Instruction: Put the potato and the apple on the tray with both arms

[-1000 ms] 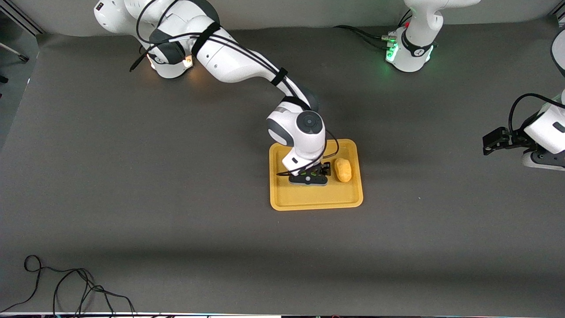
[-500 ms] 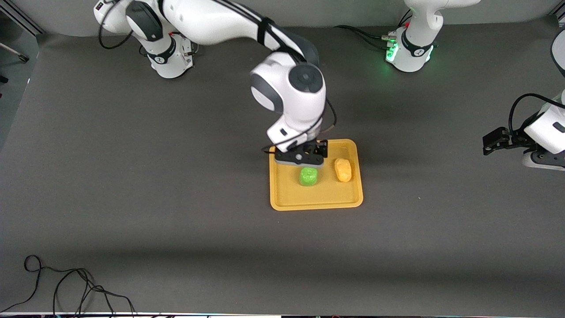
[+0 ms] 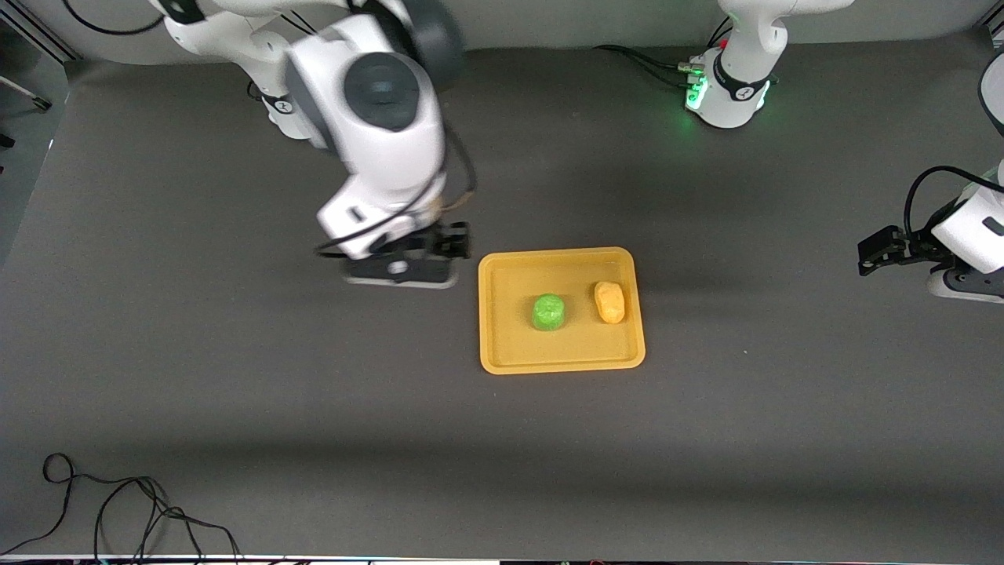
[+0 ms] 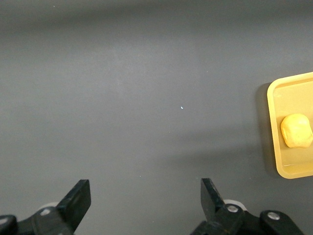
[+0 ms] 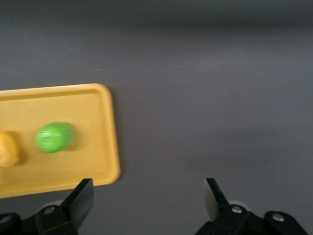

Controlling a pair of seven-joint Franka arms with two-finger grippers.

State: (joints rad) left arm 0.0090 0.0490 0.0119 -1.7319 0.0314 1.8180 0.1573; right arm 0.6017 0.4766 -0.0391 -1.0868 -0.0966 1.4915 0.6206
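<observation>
The yellow-orange tray [image 3: 579, 347] lies mid-table. The green apple [image 3: 548, 312] and the yellow-orange potato [image 3: 609, 302] rest on it side by side, apart, the potato toward the left arm's end. My right gripper [image 3: 400, 271] is open and empty, raised over bare table just off the tray's edge toward the right arm's end. Its wrist view shows the gripper [image 5: 148, 193], the tray [image 5: 98, 147], the apple [image 5: 54, 137] and part of the potato [image 5: 7, 149]. My left gripper [image 3: 963, 284] waits open and empty at the left arm's end. Its wrist view shows the gripper [image 4: 145, 191], the tray's corner [image 4: 274, 122] and the potato [image 4: 296, 130].
A loose black cable [image 3: 118, 502] lies near the table's front edge at the right arm's end. The left arm's base [image 3: 725, 86] glows green at the back. The dark grey table [image 3: 314, 392] spreads wide around the tray.
My right gripper let go of the apple on the tray, rose, and swung off the tray toward the right arm's end. The left arm has not moved.
</observation>
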